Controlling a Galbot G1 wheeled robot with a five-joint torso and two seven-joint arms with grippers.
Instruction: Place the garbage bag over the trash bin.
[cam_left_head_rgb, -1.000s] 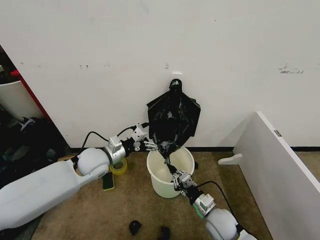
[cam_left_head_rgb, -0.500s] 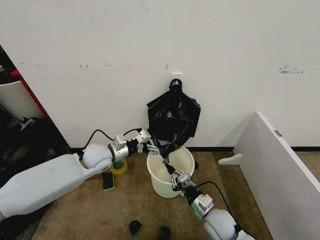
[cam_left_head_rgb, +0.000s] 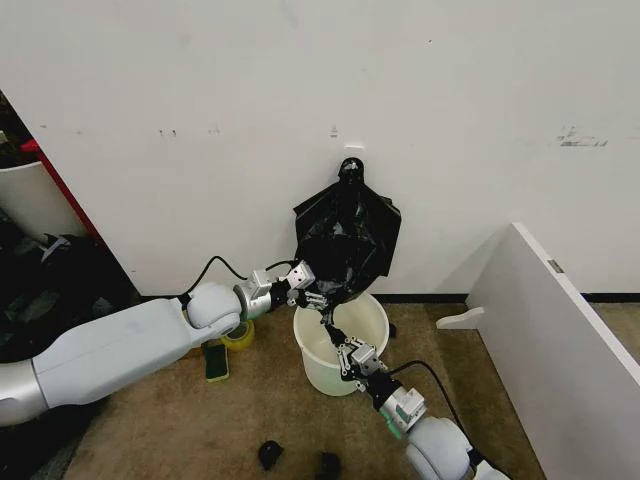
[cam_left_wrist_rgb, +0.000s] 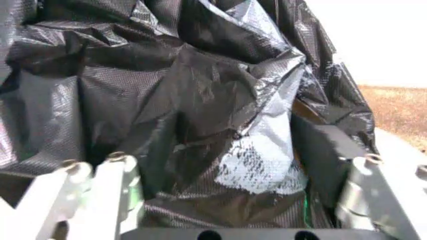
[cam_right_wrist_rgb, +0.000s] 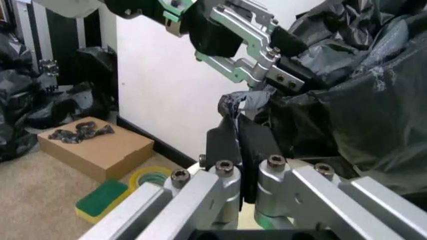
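Note:
The black glossy garbage bag (cam_left_head_rgb: 347, 238) hangs by its top from a point on the white wall, its lower end dipping over the round white trash bin (cam_left_head_rgb: 312, 352) on the floor. My left gripper (cam_left_head_rgb: 311, 296) is at the bag's lower left edge, open, with crinkled plastic (cam_left_wrist_rgb: 200, 100) lying between its spread fingers (cam_left_wrist_rgb: 100, 185). My right gripper (cam_left_head_rgb: 351, 354) is over the bin's mouth, shut on a twisted strip of the bag's lower edge (cam_right_wrist_rgb: 235, 107). The left gripper (cam_right_wrist_rgb: 267, 65) also shows just above in the right wrist view.
A yellow tape roll (cam_left_head_rgb: 238, 335) and a green sponge (cam_left_head_rgb: 216, 362) lie left of the bin, with a cardboard box (cam_right_wrist_rgb: 93, 145) nearby. A slanted white board (cam_left_head_rgb: 560, 330) stands to the right. Small black items (cam_left_head_rgb: 270, 455) lie on the carpet in front. Dark bags (cam_left_head_rgb: 50, 275) pile at far left.
My left arm has reached further right, bringing its gripper from beside the bin up against the bag's lower edge. The right gripper has shifted only slightly and still holds the bag.

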